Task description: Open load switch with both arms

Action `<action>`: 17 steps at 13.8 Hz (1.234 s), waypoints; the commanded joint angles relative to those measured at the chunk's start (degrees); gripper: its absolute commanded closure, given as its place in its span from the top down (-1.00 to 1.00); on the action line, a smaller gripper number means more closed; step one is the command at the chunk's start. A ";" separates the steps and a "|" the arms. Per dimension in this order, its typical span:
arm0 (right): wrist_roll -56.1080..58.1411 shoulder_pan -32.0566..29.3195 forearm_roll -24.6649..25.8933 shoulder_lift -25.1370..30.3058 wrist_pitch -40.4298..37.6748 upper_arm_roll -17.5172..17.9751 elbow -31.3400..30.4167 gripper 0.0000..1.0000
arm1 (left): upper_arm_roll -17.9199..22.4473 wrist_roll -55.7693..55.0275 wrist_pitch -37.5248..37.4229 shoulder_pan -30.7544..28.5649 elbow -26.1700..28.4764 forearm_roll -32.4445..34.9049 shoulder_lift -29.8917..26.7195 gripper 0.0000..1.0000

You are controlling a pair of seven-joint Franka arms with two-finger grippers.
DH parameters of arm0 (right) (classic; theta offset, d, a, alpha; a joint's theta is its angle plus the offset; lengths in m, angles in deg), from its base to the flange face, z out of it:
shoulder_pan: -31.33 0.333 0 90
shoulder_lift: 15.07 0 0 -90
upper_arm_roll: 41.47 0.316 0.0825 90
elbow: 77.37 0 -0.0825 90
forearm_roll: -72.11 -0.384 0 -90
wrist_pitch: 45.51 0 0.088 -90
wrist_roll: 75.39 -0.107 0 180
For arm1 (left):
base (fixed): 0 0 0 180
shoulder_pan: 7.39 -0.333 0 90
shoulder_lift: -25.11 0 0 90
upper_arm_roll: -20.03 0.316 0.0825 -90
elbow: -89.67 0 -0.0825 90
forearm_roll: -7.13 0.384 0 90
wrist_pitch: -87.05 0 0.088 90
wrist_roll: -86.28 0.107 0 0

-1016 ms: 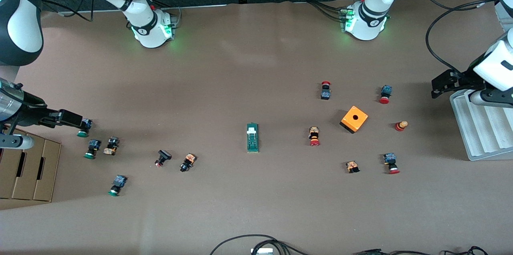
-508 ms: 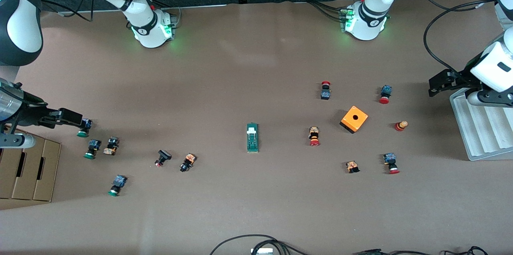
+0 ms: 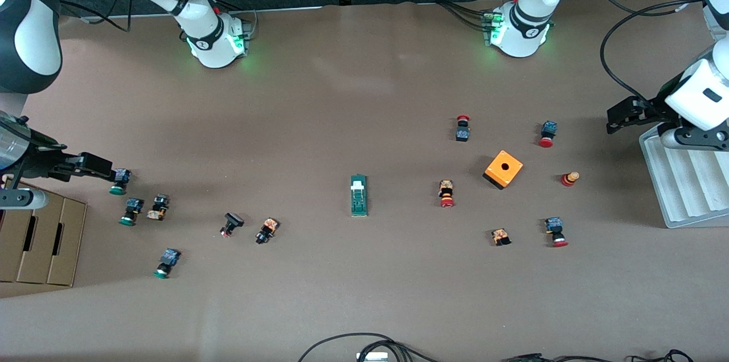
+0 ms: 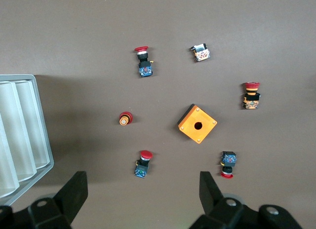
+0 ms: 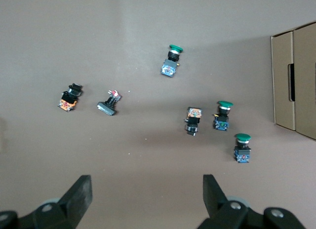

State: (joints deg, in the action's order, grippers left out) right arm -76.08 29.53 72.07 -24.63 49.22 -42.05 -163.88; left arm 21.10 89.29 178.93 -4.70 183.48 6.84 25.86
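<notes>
The load switch (image 3: 359, 195), a narrow dark green block with a white end piece, lies flat mid-table with nothing touching it. It does not show in either wrist view. My left gripper (image 3: 615, 114) hangs open and empty at the left arm's end of the table, beside the grey tray; in the left wrist view the left gripper (image 4: 142, 183) stands over bare table near a red-capped push button (image 4: 142, 166). My right gripper (image 3: 101, 166) is open and empty at the right arm's end, next to a green-capped push button (image 3: 118, 180). The right wrist view shows bare table under the right gripper (image 5: 146, 185).
An orange cube with a hole (image 3: 503, 169) and several red-capped push buttons (image 3: 446, 193) lie toward the left arm's end. Green-capped and other push buttons (image 3: 132, 211) lie toward the right arm's end. A grey ribbed tray (image 3: 683, 191), a cardboard box (image 3: 40, 237) and cables (image 3: 364, 342) sit at the edges.
The left gripper has drifted slightly toward the robots' bases. The right gripper has edged a little toward its end of the table. The load switch has not moved.
</notes>
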 commanded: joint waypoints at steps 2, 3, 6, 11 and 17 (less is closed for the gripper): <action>0.25 0.30 1.97 0.94 -1.48 0.14 0.38 1.00 | 0.25 -0.73 -1.18 0.83 -0.56 -0.42 -0.31 1.00; 0.34 0.21 1.89 0.94 -1.57 0.14 0.29 1.00 | 0.25 -0.81 -1.18 0.83 -0.56 -0.42 -0.31 1.00; 0.34 0.21 1.45 1.81 -1.57 0.14 0.38 1.00 | 0.25 -0.90 -1.18 0.83 -0.65 -0.33 -0.31 1.00; 0.07 0.30 1.53 4.71 -4.90 0.23 -0.06 1.00 | 0.34 -0.90 -0.83 0.74 -0.65 -0.07 -0.31 1.00; 0.16 0.21 1.18 5.87 -5.17 0.14 -0.32 1.00 | 0.34 -0.99 -0.74 0.74 -0.65 -0.07 -0.31 1.00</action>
State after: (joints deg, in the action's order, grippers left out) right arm -76.07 29.56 72.54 -19.14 44.90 -41.88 -163.88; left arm 21.03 89.17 178.89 -4.52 183.35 6.84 25.86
